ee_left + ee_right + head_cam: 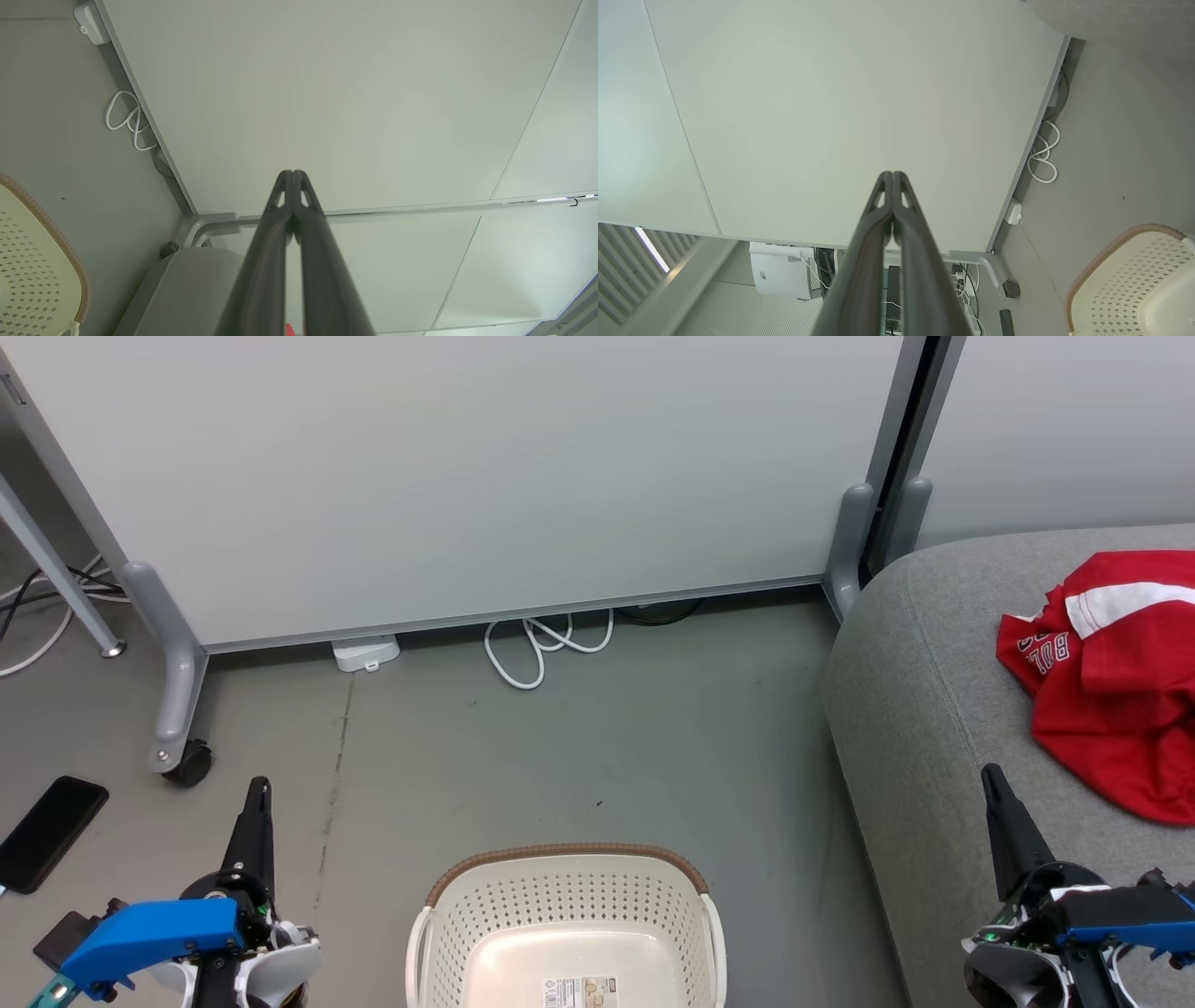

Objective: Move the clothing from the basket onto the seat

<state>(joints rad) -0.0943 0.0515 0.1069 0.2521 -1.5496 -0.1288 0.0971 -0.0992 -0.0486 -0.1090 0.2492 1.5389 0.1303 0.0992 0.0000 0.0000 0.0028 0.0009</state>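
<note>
Head view: the clothing (pixel 1111 691), a crumpled red heap with a white stripe and lettering, lies on the seat (pixel 915 709) at the right edge. It's just up-right of the right end effector (pixel 991 779), the nearer one. The basket (pixel 569 896), bottom centre, looks empty.

Left wrist view: left end effector (pixel 292 173) pressed together, holding nothing.

Right wrist view: fingers together too, holding nothing.

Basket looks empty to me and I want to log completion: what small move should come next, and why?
Probably just look down a little to check the near end of the basket, cut off by the picture's edge. Its visible floor is bare, the red clothing lies on the grey seat, and the left pincer and right pincer are shut, holding nothing.
</note>
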